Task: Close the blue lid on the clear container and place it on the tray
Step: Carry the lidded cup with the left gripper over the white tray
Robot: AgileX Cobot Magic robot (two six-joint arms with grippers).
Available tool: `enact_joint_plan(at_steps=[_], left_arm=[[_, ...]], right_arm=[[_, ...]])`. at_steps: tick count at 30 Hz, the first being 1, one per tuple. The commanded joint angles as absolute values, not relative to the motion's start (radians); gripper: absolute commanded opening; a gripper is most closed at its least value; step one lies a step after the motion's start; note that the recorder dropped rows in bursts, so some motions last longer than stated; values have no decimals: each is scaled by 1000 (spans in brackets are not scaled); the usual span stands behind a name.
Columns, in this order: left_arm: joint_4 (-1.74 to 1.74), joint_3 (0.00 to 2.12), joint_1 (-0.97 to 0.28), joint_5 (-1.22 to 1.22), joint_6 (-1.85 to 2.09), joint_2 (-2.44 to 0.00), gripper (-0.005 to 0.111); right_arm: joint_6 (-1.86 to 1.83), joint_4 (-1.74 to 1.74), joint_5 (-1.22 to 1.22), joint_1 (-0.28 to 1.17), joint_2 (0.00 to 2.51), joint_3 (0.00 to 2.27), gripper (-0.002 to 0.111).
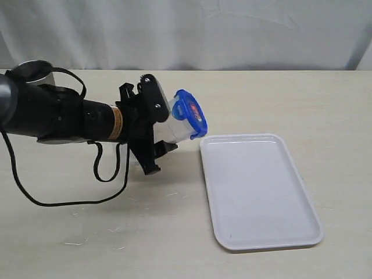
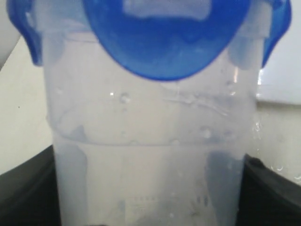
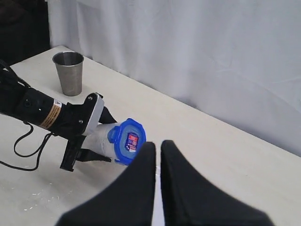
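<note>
The clear container lies tilted almost on its side in the air, just left of the tray. My left gripper is shut on its body. The blue lid sits on the container's mouth, facing the tray, with its sticker outward. In the left wrist view the container fills the frame, the lid is at its far end, and a dark finger shows on each side. My right gripper is shut with nothing in it, raised above the table, looking down on the lid.
A metal cup stands at the far left of the table behind the left arm. The arm's black cable loops across the table in front of it. A white curtain hangs behind the table.
</note>
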State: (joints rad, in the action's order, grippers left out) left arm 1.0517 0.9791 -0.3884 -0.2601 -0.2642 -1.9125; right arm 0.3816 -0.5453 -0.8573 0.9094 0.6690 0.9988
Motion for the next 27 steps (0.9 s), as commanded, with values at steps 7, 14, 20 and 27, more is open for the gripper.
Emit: enact_joint_plan(at_steps=[7,14,20,27], left_arm=[[1102,1118,-567,105,-39,-1900,0],[1373,1202,-680,326,-22,-1932,0],[1689,1213,-769,525,-22,-1993,0],[1744,1213,-830,587,22,-2032,0]], right_arm=[[389,-565,-842,905,534,901,4],[389,-565,-842,905,522,897,4],[389,-565,-834,905,522,890,4],[389,-565,-834,905,522,890,4]])
